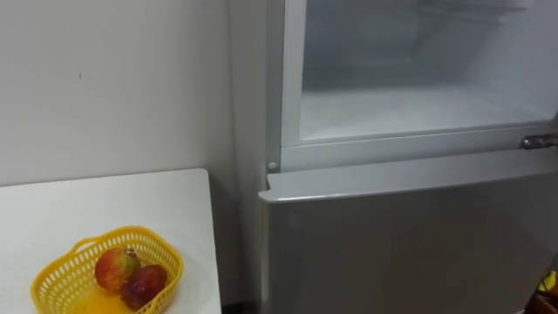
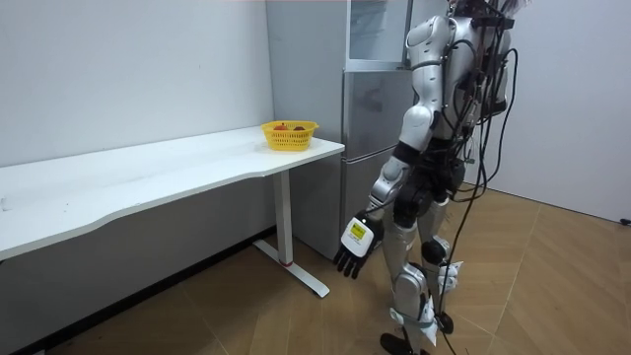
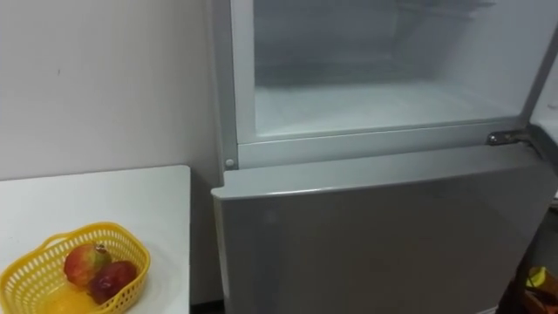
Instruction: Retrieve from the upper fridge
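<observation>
My left hand (image 2: 353, 247) hung at my side, fingers loose and apart, before the open upper fridge compartment (image 1: 410, 109), upper right; two reddish fruits (image 1: 118, 268) lay in the yellow basket (image 1: 63, 281), lower left.

The fridge (image 1: 261, 105) has its upper compartment (image 1: 418, 109) open at the front, with free room above its white floor as far up as a shelf (image 1: 475, 10) near the top. The frame (image 1: 292, 78) bounds the opening on the left, and a hinge (image 1: 538, 140) juts out at its lower right corner. Below the opening, the lower door (image 1: 410, 244) is closed. Left of the fridge, the bench (image 1: 113, 205) carries a yellow basket (image 1: 54, 281).
</observation>
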Controlling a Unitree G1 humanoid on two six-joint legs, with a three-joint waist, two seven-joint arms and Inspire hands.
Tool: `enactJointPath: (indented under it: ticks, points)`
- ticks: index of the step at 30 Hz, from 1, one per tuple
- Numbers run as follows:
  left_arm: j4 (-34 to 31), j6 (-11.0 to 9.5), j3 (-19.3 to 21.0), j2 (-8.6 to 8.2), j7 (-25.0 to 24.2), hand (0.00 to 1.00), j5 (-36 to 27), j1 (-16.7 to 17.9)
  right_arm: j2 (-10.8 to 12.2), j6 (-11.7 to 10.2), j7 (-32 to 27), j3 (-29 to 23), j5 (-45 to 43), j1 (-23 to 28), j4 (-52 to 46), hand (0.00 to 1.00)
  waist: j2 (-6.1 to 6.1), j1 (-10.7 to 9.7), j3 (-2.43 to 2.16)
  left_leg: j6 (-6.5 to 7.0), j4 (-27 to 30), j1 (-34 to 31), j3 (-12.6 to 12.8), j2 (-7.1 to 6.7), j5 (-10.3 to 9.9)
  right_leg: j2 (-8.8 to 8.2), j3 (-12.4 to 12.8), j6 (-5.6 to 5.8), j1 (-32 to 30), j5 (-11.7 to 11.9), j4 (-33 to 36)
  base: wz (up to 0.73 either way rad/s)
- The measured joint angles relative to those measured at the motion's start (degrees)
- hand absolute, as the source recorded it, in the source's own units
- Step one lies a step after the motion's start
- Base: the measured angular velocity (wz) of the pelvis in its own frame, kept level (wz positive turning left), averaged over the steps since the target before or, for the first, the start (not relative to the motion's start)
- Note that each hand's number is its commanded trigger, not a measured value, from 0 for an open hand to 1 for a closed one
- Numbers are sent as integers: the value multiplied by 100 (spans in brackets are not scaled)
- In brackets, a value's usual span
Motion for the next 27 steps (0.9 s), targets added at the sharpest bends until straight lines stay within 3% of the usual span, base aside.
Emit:
enactJointPath:
  ticks: [6, 13, 19, 24, 27]
  points:
    - [-35, -5, 6, 11, 3, 0, 0, 0, -19, -52, -296, -33, 183, -112, -237, 0, -18, -87, 3, 0, -1, 11, 18, 3, 1, 16, 83, -1, 0, 0, 9, -2]
    - [-66, -58, 10, 12, 3, 0, -10, 22, -35, -259, -407, -228, 98, -157, -1399, 0, -21, -104, 8, -2, 0, -3, 15, 10, 0, 25, 73, -6, -24, 3, 4, 0]
    - [95, -199, 5, 26, 9, 0, 0, 27, -425, -332, -358, -220, -82, -397, -2560, 0, -11, -107, 10, -2, 2, -2, 22, 13, 0, 31, 99, -7, -21, 3, -3, 0]
    - [177, -218, 6, 20, -13, 0, 7, 75, -453, -423, -3, -209, -290, -401, -2917, 0, 57, -76, 2, -3, 10, -2, 24, 18, -1, 32, 85, -10, -90, 5, 13, -1]
    - [221, -246, 5, 9, -50, 0, 63, 93, -511, -418, 185, -173, -912, -420, -3090, 0, 79, -69, -11, -4, 13, -10, 58, 30, 0, 43, 101, -17, -94, 7, 21, -6]
